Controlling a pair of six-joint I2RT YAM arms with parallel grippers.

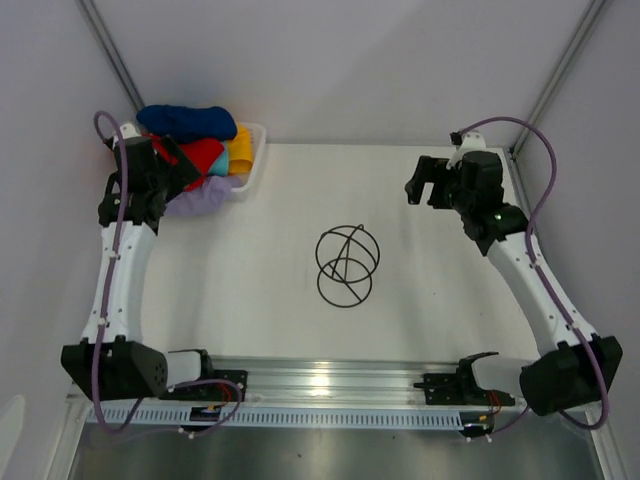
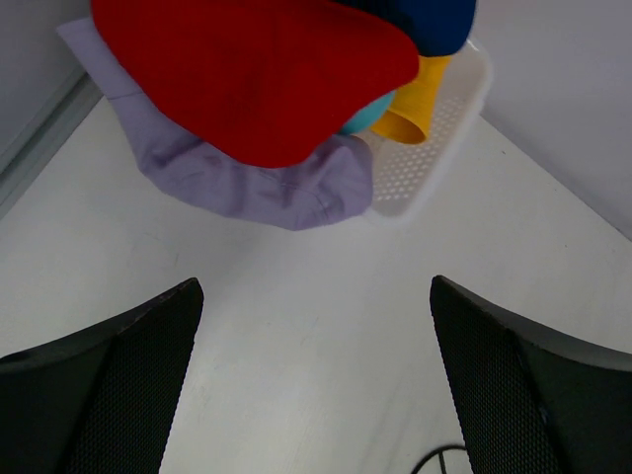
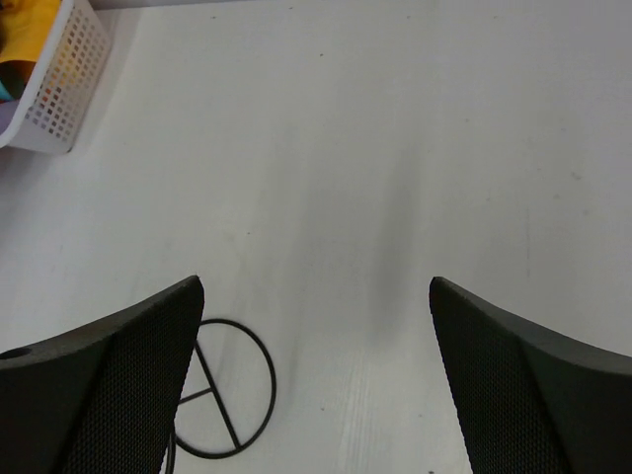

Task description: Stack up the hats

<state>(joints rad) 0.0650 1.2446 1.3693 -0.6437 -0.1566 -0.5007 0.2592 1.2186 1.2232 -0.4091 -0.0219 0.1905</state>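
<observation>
Hovering left claw [image 2: 316,286]: spread wide, empty, facing lilac hat [image 2: 247,188]
Hats [image 2: 257,69]: heaped in basket [image 2: 434,148], far-left bench [image 1: 290,200] corner
Right claw [image 3: 316,286]: spread wide, empty
Wire stand [image 1: 345,265]: mid-bench, well apart from hats

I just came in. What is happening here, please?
The job is to stack hats, but none is stacked yet. They lie heaped in a white basket at the far left corner, a lilac one hanging over its edge. The left gripper hovers open just before the heap. The right gripper is open and empty over the table. A black wire stand sits mid-table.
</observation>
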